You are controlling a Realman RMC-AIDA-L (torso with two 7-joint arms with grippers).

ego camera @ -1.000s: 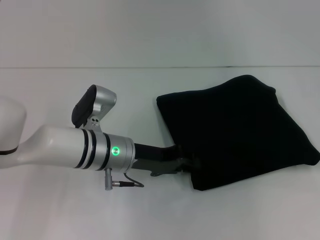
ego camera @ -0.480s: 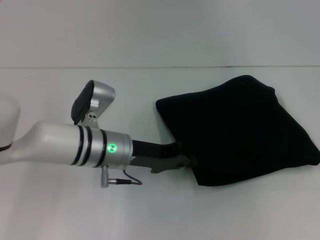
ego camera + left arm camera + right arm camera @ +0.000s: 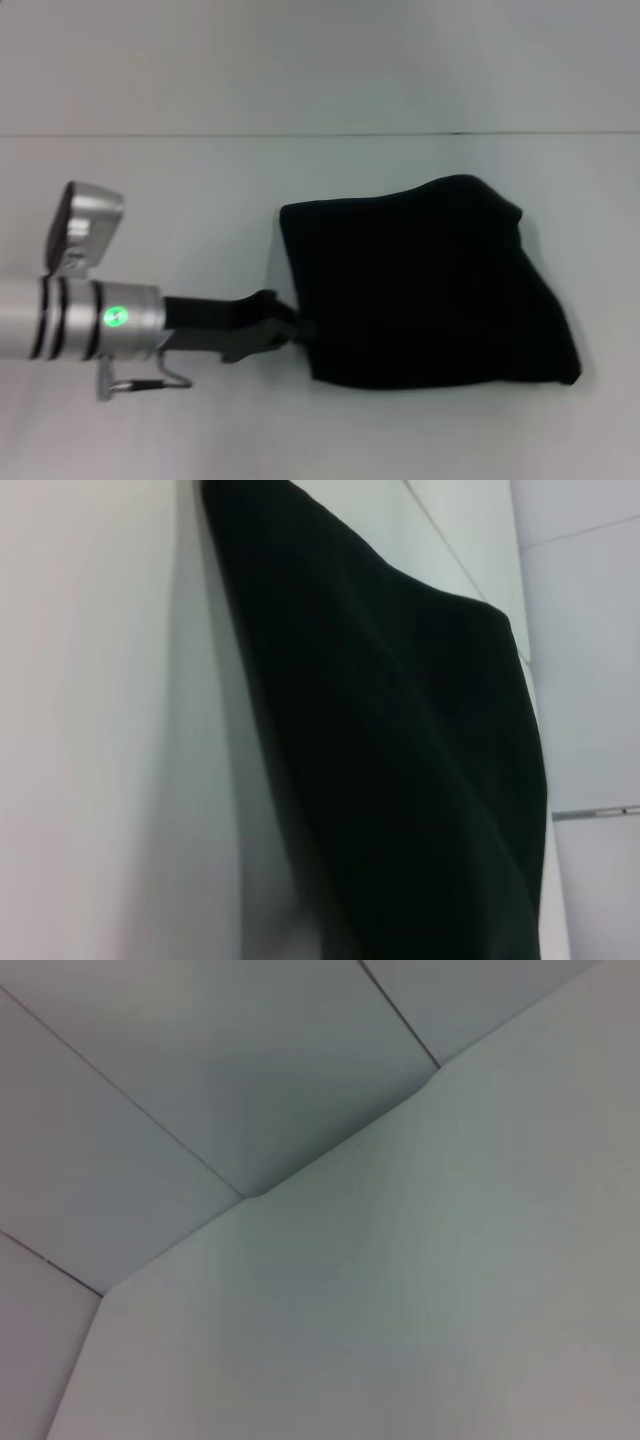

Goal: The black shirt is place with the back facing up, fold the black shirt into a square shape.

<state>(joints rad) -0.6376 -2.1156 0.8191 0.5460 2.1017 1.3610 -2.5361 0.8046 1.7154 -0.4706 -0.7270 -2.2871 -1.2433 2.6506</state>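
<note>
The soft, floppy black shirt point(image 3: 425, 285) lies folded at the table's point(image 3: 200, 190) three o'clock side, and the left gripper point(image 3: 297, 328) is clenched on its near-left corner edge.

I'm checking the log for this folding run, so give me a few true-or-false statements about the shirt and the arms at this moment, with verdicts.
1. The black shirt lies folded into a compact, roughly four-sided bundle on the table. True.
2. The left claw is at the shirt's near left corner. True.
3. The right arm is reaching over the shirt in the head view. False: no right arm shows there, and its wrist camera sees only bare pale surfaces.
4. Cream-white lettering shows on the shirt's upper face. False: the visible fabric is plain black.
5. The shirt is spread out flat with both sleeves extended. False: no sleeves stick out; it is already bundled.
</note>
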